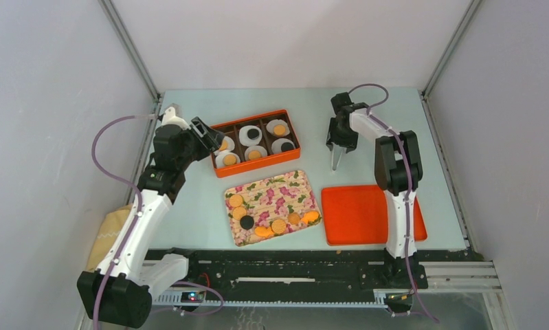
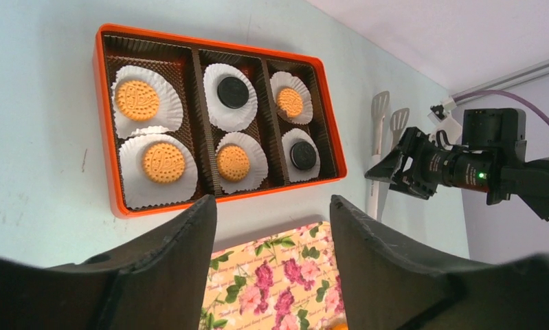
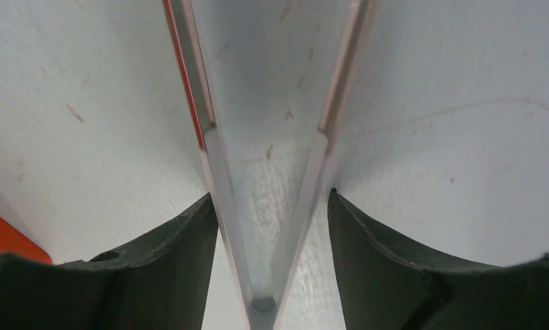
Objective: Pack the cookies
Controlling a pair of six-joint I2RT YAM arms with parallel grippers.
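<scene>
Six cookies (image 2: 232,162) in box (image 2: 101,124), lid (image 1: 357,214) beside tray (image 1: 275,192)

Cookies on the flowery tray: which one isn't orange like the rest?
The black cookie near the floral tray's left edge, third down that side. Every other one there is golden-orange.

Looks like a robot test cell in a lab, not a home or a kitchen. Shown by a left arm (image 1: 144,220) and a right arm (image 1: 395,206), white and black, bolted to a black plate (image 1: 292,265) and a slotted metal rail (image 1: 457,273) at the near edge of a pale table (image 1: 203,206). Boxed in by plain grey panels (image 1: 51,82) on bare metal posts (image 1: 129,48). Lilac cable (image 1: 99,148) looping loose beside the left arm. Set out like tidy props: an orange box (image 2: 99,117), a flowered tray (image 1: 285,189) of cookies (image 1: 279,225), an orange lid (image 1: 357,213), tongs (image 1: 336,159).
</scene>
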